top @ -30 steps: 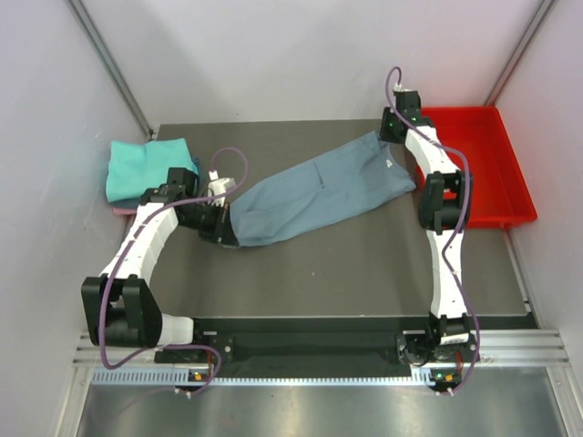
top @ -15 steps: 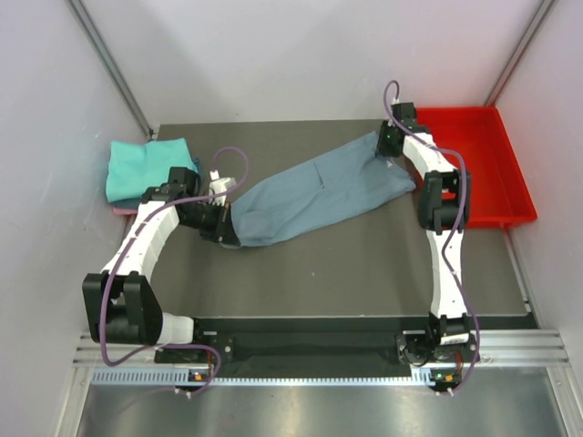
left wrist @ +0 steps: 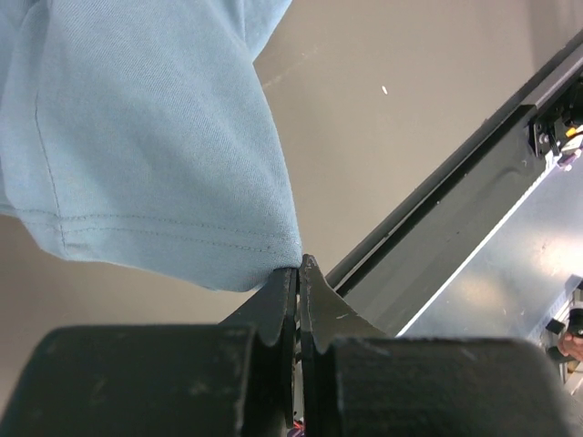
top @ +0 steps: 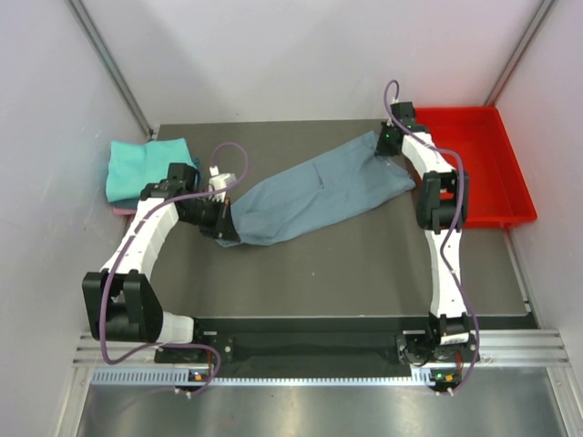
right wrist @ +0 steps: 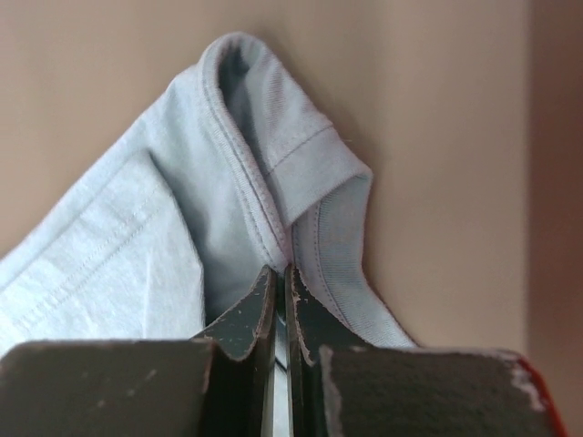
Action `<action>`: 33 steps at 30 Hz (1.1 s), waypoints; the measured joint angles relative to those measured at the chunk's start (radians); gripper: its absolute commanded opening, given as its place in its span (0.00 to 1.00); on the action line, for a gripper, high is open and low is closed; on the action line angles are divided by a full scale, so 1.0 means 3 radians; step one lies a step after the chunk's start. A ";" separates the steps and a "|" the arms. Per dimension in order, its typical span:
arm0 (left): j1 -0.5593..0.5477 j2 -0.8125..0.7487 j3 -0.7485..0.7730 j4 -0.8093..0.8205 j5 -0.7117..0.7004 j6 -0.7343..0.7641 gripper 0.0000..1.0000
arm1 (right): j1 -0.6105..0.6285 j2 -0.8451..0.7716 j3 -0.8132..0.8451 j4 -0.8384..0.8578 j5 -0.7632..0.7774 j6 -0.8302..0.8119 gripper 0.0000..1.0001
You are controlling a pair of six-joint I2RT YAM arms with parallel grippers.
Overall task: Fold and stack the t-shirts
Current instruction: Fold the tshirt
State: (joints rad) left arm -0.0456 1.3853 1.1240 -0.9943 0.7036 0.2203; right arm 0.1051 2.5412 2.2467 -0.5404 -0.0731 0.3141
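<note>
A dusty grey-blue t-shirt [top: 319, 193] lies folded lengthwise in a long band, running diagonally across the dark table. My left gripper [top: 225, 232] is at the band's lower left end. In the left wrist view it [left wrist: 299, 266] is shut on the corner of the stitched hem of the t-shirt [left wrist: 155, 137]. My right gripper [top: 388, 146] is at the upper right end. In the right wrist view it [right wrist: 281, 270] is shut on the ribbed neck collar of the t-shirt [right wrist: 246, 182]. A folded teal t-shirt [top: 146, 167] rests on a pink one [top: 121, 210] at the far left.
A red plastic tray [top: 483, 173] stands at the table's right edge, just beyond my right arm. The table's black front rail [left wrist: 455, 191] runs along the near edge. Grey walls close in the table on the left, back and right.
My right gripper has settled onto the shirt's neck end and closed on the collar. The left gripper keeps its hold on the hem and has barely moved.
</note>
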 measured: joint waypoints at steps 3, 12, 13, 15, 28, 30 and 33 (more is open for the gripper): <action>-0.0029 0.0001 -0.0001 -0.0022 0.0032 0.0041 0.00 | 0.0006 0.0106 0.0163 0.0003 -0.0029 0.0041 0.00; -0.0613 0.0111 0.0000 -0.0184 0.0134 0.0301 0.00 | 0.0065 0.0329 0.0477 0.0113 -0.0078 0.0136 0.00; -0.0673 0.0113 0.0000 -0.0201 0.0136 0.0328 0.00 | 0.0069 0.0352 0.0510 0.0137 -0.0088 0.0153 0.00; -0.0795 0.0125 0.0000 -0.0233 0.0136 0.0384 0.00 | 0.0071 0.0389 0.0553 0.0163 -0.0104 0.0178 0.00; -0.1375 0.0387 0.0109 -0.0301 0.0081 0.0561 0.00 | 0.0153 0.0629 0.0837 0.0448 -0.0153 0.0345 0.00; -0.1520 0.0463 0.0178 -0.0313 0.0053 0.0594 0.00 | 0.0187 0.0664 0.0876 0.0490 -0.0150 0.0370 0.00; -0.1722 0.0570 0.0278 -0.0326 0.0025 0.0652 0.00 | 0.0242 0.0706 0.0941 0.0540 -0.0150 0.0406 0.00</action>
State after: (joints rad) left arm -0.5621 1.5562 1.2076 -1.0920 0.7113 0.4160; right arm 0.1776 2.7529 2.5290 -0.3782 -0.1181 0.4358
